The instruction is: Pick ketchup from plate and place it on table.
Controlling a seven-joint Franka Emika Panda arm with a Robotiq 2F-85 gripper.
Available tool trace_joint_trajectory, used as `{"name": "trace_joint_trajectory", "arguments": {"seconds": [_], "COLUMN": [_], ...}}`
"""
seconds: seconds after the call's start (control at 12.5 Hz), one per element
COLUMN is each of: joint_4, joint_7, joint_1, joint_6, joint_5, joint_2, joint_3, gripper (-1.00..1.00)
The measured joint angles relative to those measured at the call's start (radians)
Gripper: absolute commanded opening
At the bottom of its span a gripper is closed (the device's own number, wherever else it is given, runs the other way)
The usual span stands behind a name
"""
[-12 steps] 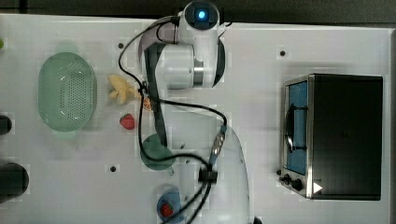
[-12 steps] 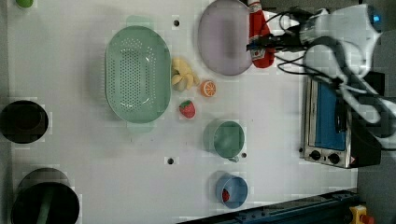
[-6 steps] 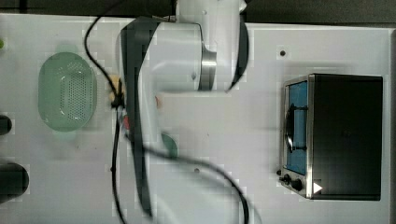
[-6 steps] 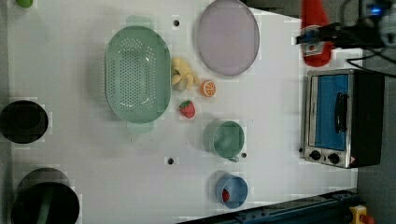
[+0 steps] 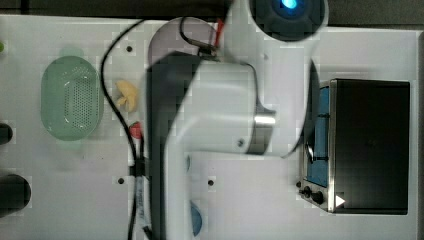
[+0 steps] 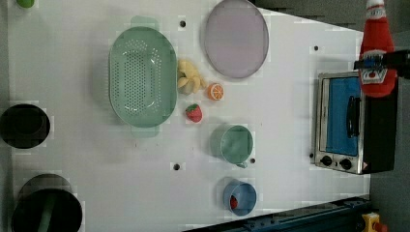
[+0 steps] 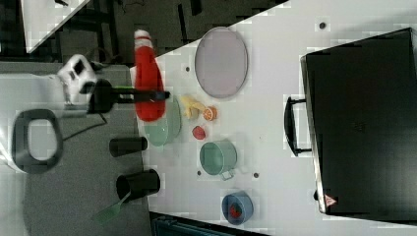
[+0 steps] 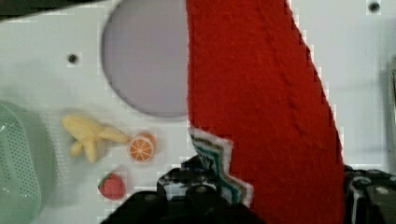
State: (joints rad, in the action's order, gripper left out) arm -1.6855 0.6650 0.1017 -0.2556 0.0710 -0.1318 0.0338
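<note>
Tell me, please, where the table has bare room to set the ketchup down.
Bare table lies between the plate and the toaster oven, and left of the green basket in the left view. Crowded: the fruit between basket and green cup.

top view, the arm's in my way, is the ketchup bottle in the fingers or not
Observer: Yes. In the right view the fingers are clamped across the ketchup bottle, which is held up clear of the table.
Operator: ok and is anything left on the plate
Observer: No. In the left view the plate is bare; the orange slice lies beside it, not touching.
</note>
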Motion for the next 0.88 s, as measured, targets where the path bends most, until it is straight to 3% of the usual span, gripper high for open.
{"name": "trace_joint_trajectory", "arguments": {"seconds": [0.32, 0.56, 0.88], "joint_4": [-0.235, -0.426, -0.541], "joint_7": [-0.009, -0.008, -0.009], "joint_1": [0.022, 0.036, 0.037], "joint_6": [-0.032, -0.184, -0.355], "joint_5": [-0.006, 0.003, -0.004], "joint_2": [0.020, 0.012, -0.033], "joint_3": [-0.033, -0.040, -0.028], "gripper": [0.19, 0.19, 0.19]}}
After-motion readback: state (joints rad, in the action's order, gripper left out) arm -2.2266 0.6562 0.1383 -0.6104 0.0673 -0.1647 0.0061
